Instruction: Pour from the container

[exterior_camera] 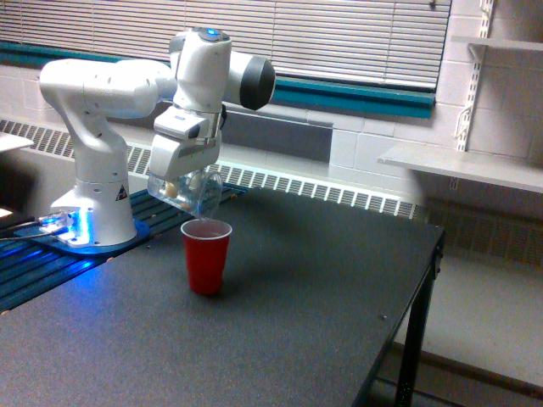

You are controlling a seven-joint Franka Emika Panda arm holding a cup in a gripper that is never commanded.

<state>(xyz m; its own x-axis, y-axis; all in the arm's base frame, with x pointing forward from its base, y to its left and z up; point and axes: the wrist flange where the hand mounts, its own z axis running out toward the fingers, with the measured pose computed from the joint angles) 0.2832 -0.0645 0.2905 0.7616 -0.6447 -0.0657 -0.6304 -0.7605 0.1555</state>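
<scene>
Red cup on dark table

We see a white robot arm with a dark grey joint cap and a small blue light on top. Its white tool grips a clear cup with a few tan and brown bits showing through it. Just under the clear cup stands a red cup, and its rim looks pale. The surface is dark grey with tiny light specks. Left of the red cup, the arm's base glows bright blue. Behind the arm, the blinds are pale with thin grey stripes. Under them runs a teal band. The wall bricks are white. The shelf is pale grey.
</scene>
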